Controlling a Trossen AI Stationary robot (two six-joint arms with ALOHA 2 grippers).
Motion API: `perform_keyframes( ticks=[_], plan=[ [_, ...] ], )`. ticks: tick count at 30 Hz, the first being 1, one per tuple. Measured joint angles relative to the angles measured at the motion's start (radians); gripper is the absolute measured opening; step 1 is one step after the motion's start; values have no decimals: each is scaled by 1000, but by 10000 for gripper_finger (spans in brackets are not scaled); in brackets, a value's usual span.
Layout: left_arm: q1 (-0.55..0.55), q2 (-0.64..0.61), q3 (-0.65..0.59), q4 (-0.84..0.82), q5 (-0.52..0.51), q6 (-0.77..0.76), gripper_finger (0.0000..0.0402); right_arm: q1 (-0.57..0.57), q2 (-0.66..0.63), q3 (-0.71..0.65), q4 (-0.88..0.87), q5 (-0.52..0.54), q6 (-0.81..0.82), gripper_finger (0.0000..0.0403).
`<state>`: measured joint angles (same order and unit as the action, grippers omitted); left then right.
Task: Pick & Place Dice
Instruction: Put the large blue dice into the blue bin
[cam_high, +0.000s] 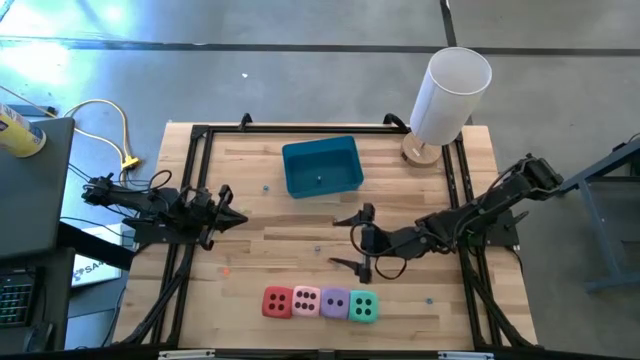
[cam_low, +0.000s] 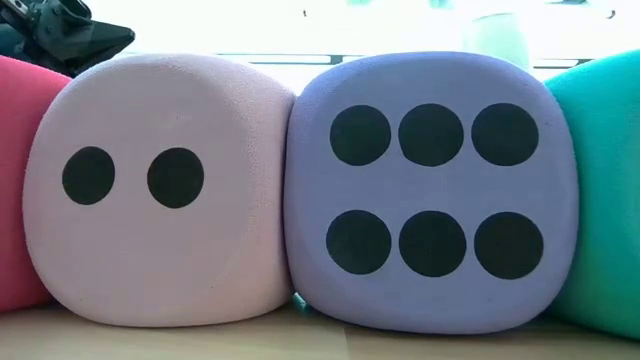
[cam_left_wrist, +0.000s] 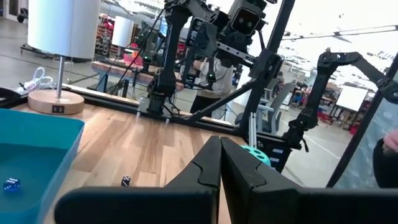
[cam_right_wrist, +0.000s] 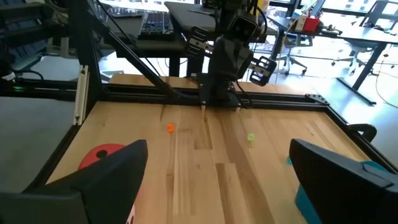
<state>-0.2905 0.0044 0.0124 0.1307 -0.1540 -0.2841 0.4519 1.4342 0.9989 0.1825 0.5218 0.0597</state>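
Four dice (cam_high: 321, 303) lie near the open right tool (cam_high: 357, 240).

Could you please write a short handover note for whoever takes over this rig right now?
Left gripper: shut, empty, waiting at the table's left.
Right gripper: open, empty, mid-table, above the dice row.
Red die, pink die, purple die and teal die sit side by side along the front edge.
Blue bin stands toward the back.
Done: none of the four moved to the bin.
Left: all four.
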Motion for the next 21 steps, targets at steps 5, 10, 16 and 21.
perform_keyframes(
  ticks=[5,10,16,21],
  plan=[
    [0,0,0,-4,0,-3,0,1,0,0,-7,3,24,398],
    [0,0,0,-5,0,-3,0,27,0,0,-21,2,-22,394],
    [0,0,0,-5,0,-5,0,108,0,46,-176,2,-53,399],
    [0,0,0,-9,0,-5,0,172,23,136,-398,0,69,399]
  ],
)
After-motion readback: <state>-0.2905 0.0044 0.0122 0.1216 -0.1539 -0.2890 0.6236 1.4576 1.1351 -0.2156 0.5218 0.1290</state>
